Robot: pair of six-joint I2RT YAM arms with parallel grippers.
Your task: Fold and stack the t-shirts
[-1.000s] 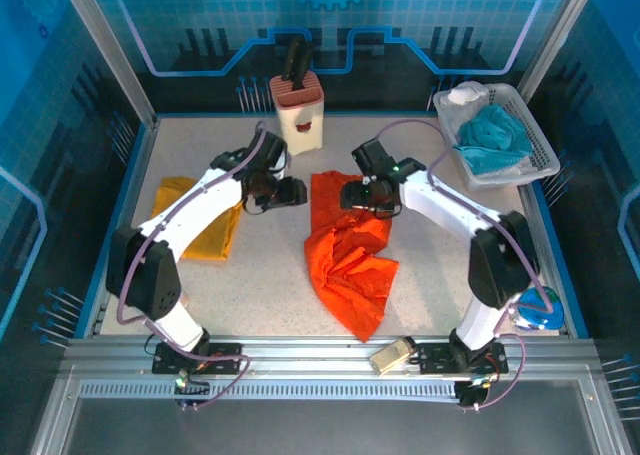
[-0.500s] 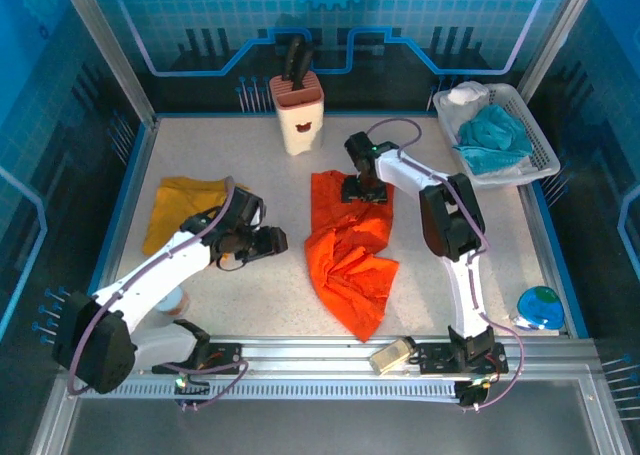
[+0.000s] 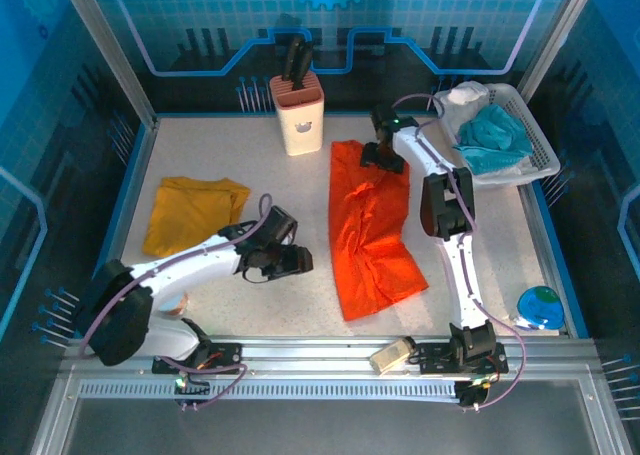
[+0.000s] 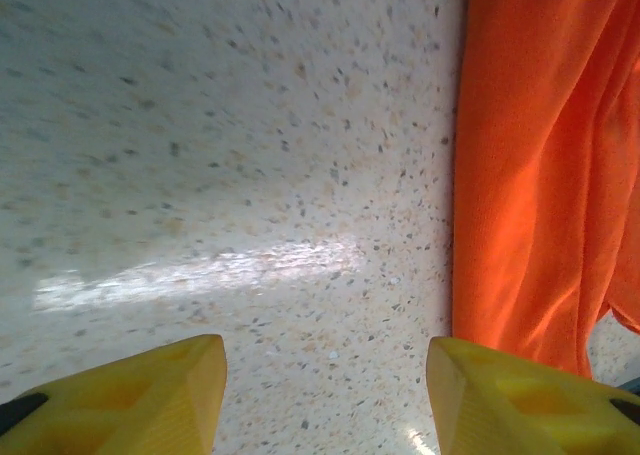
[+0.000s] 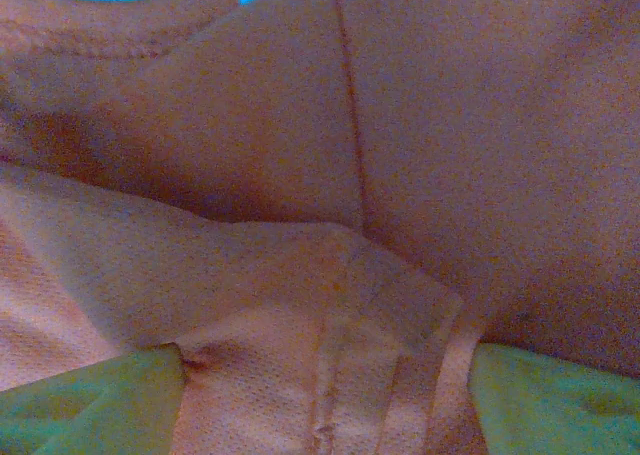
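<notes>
The bright orange t-shirt [image 3: 370,235] lies stretched out lengthwise in the middle of the table, wrinkled along its length. My right gripper [image 3: 384,158] sits on its far edge. In the right wrist view the jaws [image 5: 327,375] stand wide apart, with a raised fold of the orange shirt [image 5: 400,125] between the fingers [image 5: 90,400]. My left gripper [image 3: 293,262] hovers low over bare table just left of the shirt, open and empty [image 4: 327,375], the orange shirt's edge [image 4: 540,175] close by its right finger. The mustard yellow t-shirt [image 3: 190,213] lies folded at the left.
A knife block [image 3: 298,115] stands at the back centre. A white basket [image 3: 535,145] at the back right holds a teal cloth [image 3: 495,135] and a white cloth [image 3: 468,95]. A blue-green object [image 3: 540,305] sits near the right edge.
The right gripper moved toward the back, and the orange shirt went from a crumpled heap to a long strip. The left gripper moved toward the front, near the shirt's left edge.
</notes>
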